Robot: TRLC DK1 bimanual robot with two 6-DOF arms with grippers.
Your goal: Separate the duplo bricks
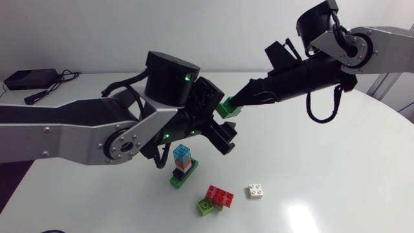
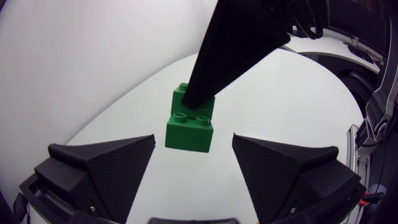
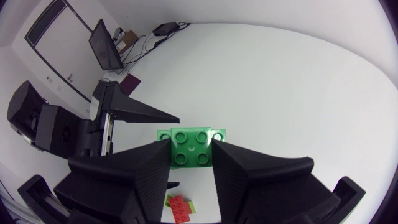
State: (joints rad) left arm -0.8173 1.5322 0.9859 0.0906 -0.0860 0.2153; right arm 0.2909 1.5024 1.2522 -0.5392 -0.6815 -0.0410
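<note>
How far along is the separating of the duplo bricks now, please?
Done: one white brick lies alone. In hand: the right pincer holds two joined green bricks, just ahead of the open left pincer. Left: that pair, the red brick on a lime brick, and the tall mixed stack.

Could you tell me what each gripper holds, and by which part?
Right gripper clamps the green bricks by opposite sides; left gripper holds nothing.

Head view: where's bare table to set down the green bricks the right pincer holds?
Widest bare patch: table right of the white brick, out to the rim. Also bare: the far strip between the black box and the right arm. Crowded: the tall stack, red-lime cluster and white brick near the left pincer.
</note>
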